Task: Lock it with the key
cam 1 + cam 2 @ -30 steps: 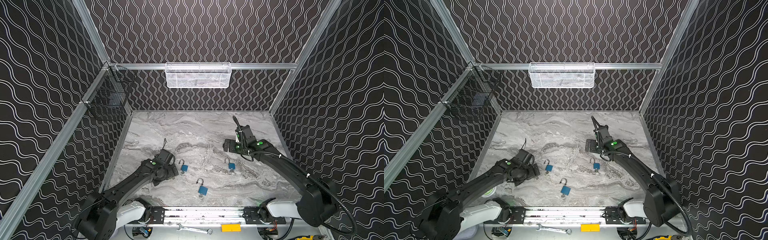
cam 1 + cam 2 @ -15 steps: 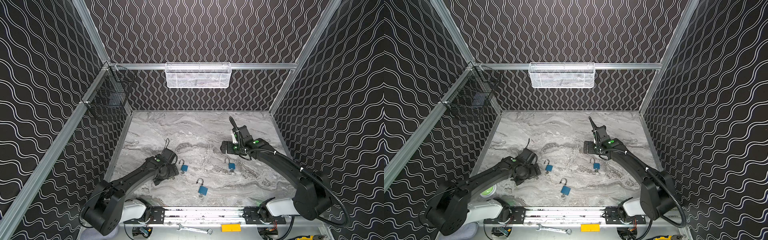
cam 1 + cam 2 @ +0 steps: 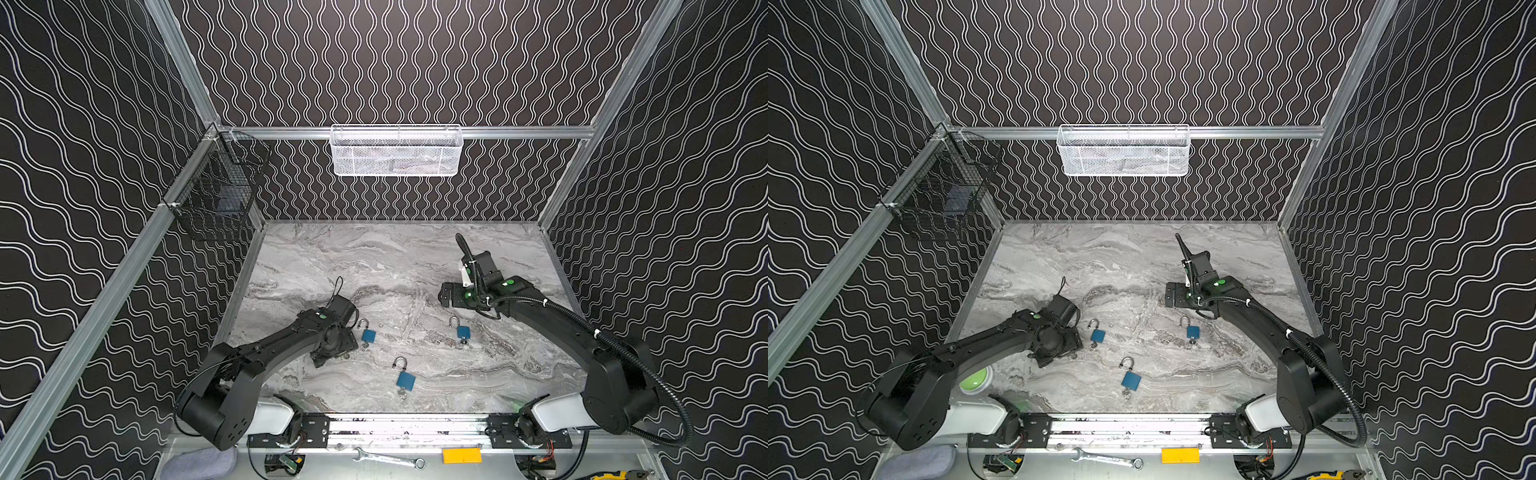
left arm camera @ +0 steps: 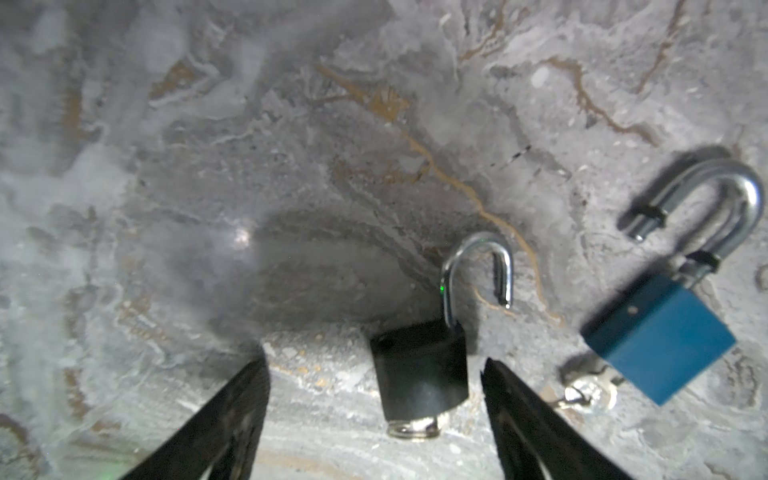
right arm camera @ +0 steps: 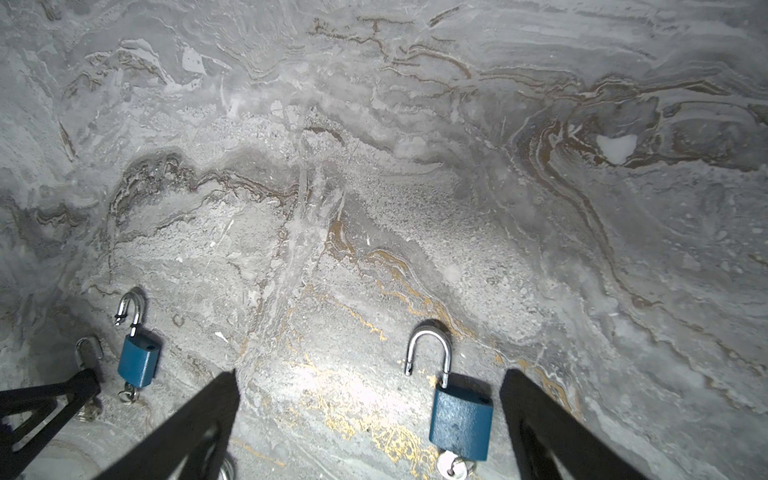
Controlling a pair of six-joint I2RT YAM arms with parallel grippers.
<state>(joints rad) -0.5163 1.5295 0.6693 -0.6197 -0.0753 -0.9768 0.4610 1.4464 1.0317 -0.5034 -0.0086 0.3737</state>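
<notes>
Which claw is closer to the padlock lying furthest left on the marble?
Left. The left gripper is down at the leftmost padlock, which lies between its open fingers. The right gripper is well away, held up behind the rightmost padlock.

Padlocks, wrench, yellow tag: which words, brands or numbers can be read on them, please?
No text can be read in any view.
Left padlock, front padlock, right padlock: no brand or number shows.
Wrench: markings, if any, too small to read.
Yellow tag: looks blank.
</notes>
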